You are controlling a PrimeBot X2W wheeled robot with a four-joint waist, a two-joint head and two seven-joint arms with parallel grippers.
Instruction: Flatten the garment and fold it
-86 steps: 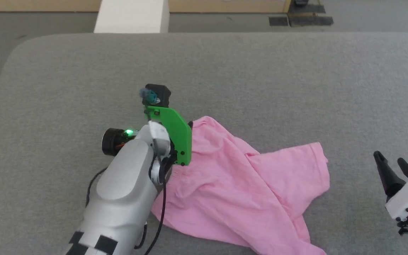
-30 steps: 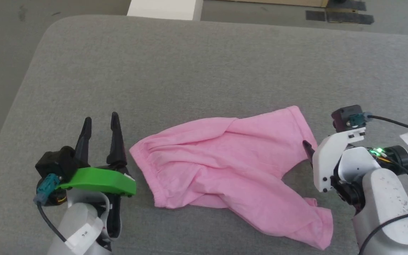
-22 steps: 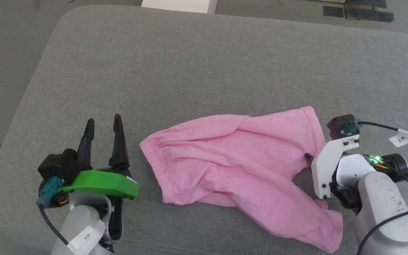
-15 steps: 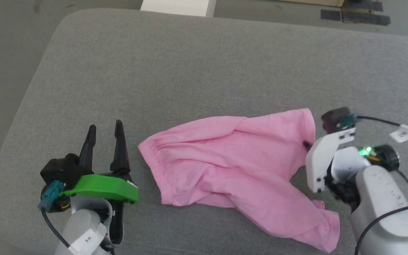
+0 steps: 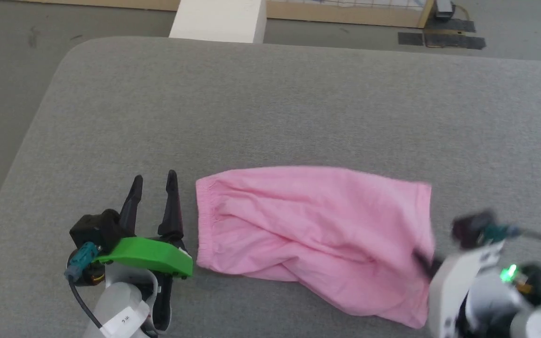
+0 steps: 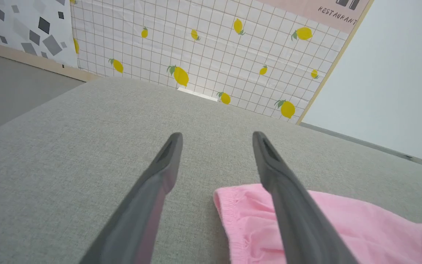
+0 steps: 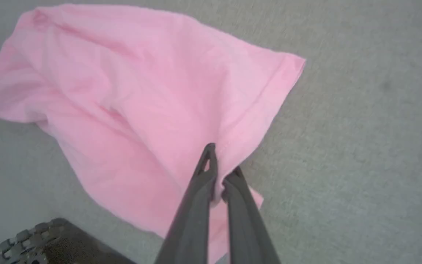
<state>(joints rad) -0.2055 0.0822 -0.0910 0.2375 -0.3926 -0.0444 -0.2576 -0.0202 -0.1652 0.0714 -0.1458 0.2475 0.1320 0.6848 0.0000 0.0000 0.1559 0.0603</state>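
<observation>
Right gripper (image 7: 222,158) has its bite: fingers pressed together on the shorts (image 7: 141,91), pinching a fold at the leg hem, with a sliver of pink showing in the slit between them. Beyond the tips the cloth fans out flat on the grey pad (image 5: 298,103), and a scrap of pink pokes out beside the right finger. In the head view that arm is smeared with blur and cut off by the bottom corner, so only one thin dark finger can be made out against the hem.

Left gripper (image 5: 155,176) stands spread wide, with bare pad between its fingers. The gathered waistband lies just off its right finger, which in the left wrist view crosses in front of the cloth and hides part of it. Whether finger and waistband touch, I can't tell.

A dark, knobbly shape sits cut off at the right wrist view's lower left corner; I can't make out what it is.
</observation>
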